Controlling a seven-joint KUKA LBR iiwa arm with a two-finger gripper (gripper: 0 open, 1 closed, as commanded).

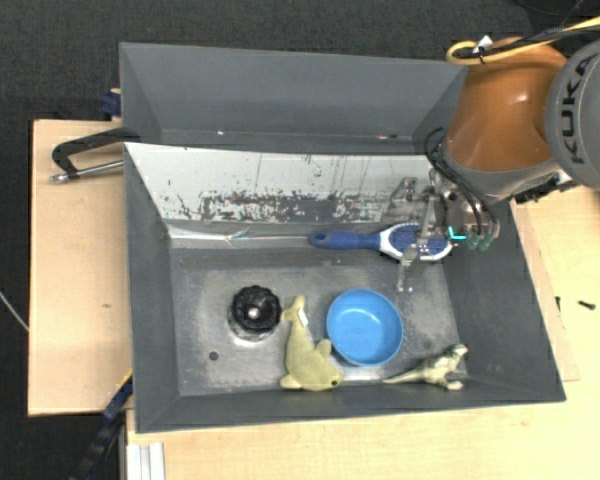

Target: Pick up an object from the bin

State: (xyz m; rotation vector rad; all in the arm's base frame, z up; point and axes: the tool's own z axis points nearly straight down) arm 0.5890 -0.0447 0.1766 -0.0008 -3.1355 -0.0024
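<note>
The claw [427,236] hangs over the white head of a blue plastic long-handled brush [348,238]; whether it is released or clenched cannot be told. Nothing looks lifted yet; grasping and raising apparently remain.

Bin [280,98]: brush [355,239] along foot of rear wall, head at right end, beneath gripper [420,248]. Bowl [364,328] in front of brush head. Plush animal [305,356] against bowl's left side. Round cap [254,308] left of plush animal. Toy figure [435,370] right of bowl, at front wall.
</note>
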